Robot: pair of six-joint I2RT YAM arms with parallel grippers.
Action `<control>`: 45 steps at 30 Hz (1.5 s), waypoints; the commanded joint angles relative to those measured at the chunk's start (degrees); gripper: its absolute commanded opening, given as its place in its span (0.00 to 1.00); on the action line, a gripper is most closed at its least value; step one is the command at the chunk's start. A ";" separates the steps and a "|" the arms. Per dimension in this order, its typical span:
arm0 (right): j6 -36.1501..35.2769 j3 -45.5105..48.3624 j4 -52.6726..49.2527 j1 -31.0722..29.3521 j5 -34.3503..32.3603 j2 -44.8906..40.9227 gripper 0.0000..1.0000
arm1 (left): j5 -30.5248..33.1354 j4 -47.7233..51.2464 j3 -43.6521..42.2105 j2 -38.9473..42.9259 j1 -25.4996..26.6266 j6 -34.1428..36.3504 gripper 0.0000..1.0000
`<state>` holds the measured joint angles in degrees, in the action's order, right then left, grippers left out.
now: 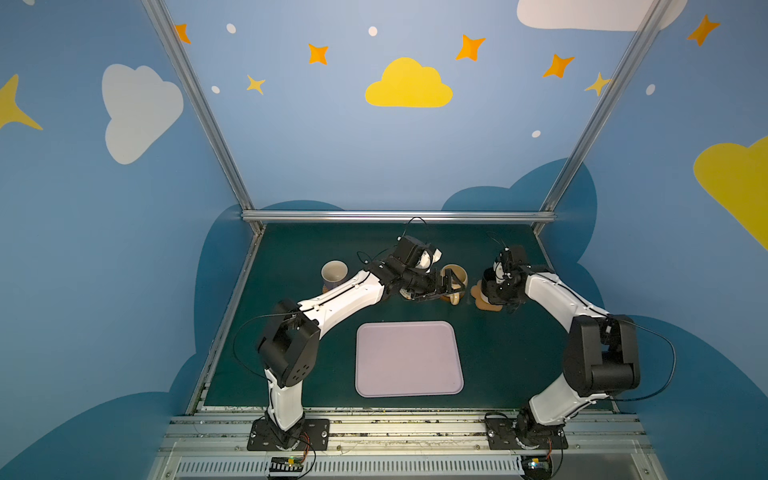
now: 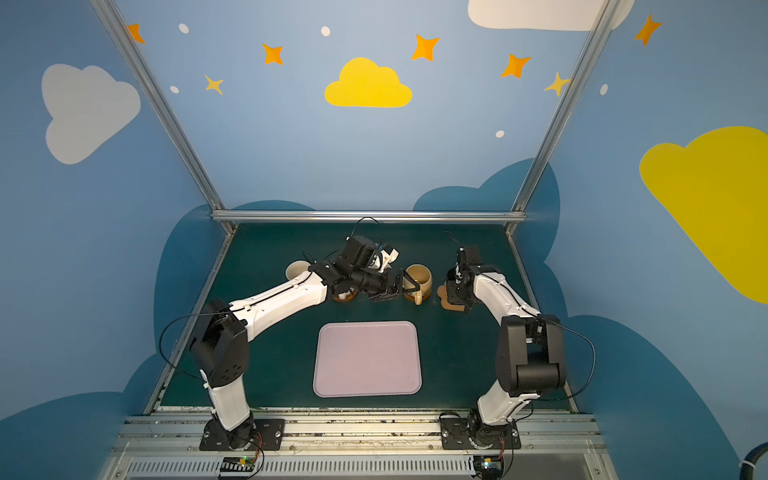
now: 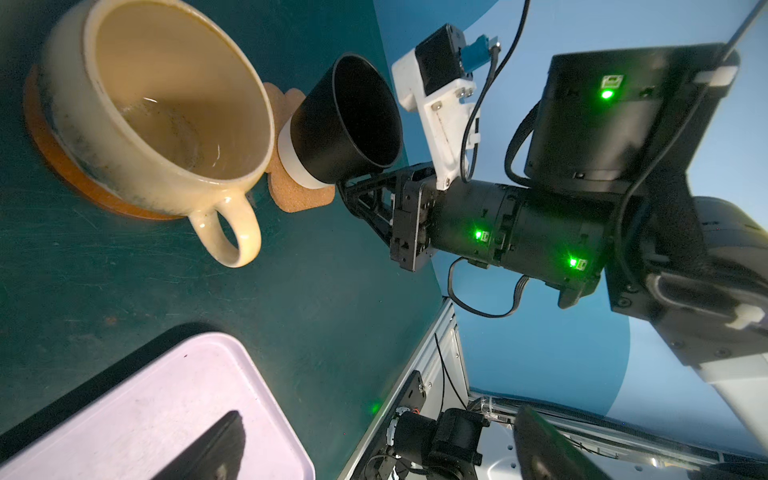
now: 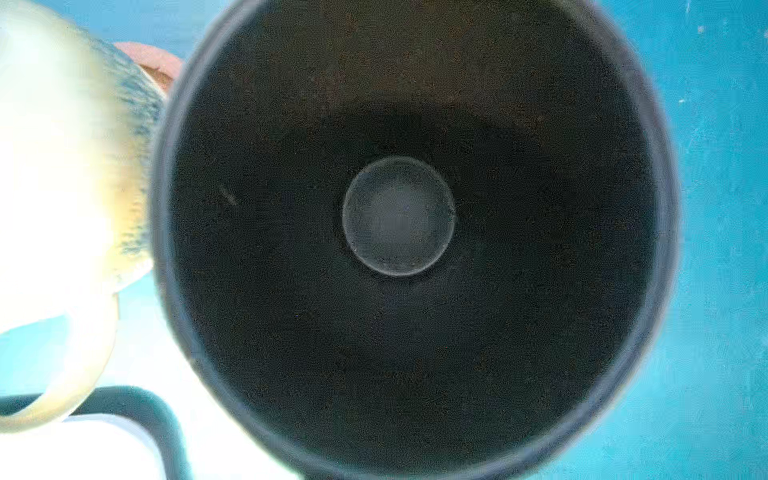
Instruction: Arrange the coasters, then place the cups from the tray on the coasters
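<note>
One black cup, clamped in the right gripper's jaws, is being held at the paw coaster; lower it level, mustard cup crowding nine o'clock. Left gripper's jaws apart.

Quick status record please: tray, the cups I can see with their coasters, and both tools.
tray: flat pale lilac rectangular tray, nothing on it
lilac mug: upright, farthest left in both top views
mustard yellow mug: on round dark-brown wooden coaster
black mug: on tan paw-shaped cork coaster
left tool: open, empty, beside the mustard yellow mug
right tool: shut on the black mug; contact spot hidden
other cups: hidden by the left arm or not visible
</note>
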<state>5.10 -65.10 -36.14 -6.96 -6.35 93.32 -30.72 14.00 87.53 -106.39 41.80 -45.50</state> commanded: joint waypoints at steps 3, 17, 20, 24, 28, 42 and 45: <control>0.46 -1.09 2.66 -0.05 -1.15 0.46 0.00 | 0.06 -1.30 -0.33 2.46 0.07 -0.25 1.00; 1.60 3.04 3.20 -1.13 -2.70 -1.29 0.00 | 0.36 -1.33 -0.88 3.23 0.22 -0.11 1.00; 1.01 1.58 1.24 -0.95 -0.58 -0.92 0.09 | 0.64 -1.43 -1.24 3.60 0.21 -0.12 1.00; 2.34 0.78 -0.36 -0.97 0.73 0.08 0.32 | 0.80 -1.43 -1.43 3.98 0.21 0.23 1.00; 3.24 1.00 -0.29 -1.06 -0.05 -0.35 0.44 | 1.42 -1.28 -1.74 4.59 0.21 0.41 1.00; 5.49 1.62 -0.05 -1.43 -2.39 -6.63 0.65 | 3.38 -0.70 -2.31 5.57 0.12 0.63 1.00; 6.22 0.86 -1.71 -1.67 -1.97 -8.91 0.84 | 7.29 -2.82 -5.23 8.09 0.05 1.25 1.00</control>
<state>10.13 -62.81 -35.64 -8.10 -8.05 87.61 -26.87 12.43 83.96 -101.80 41.80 -45.43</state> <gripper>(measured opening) 0.823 0.996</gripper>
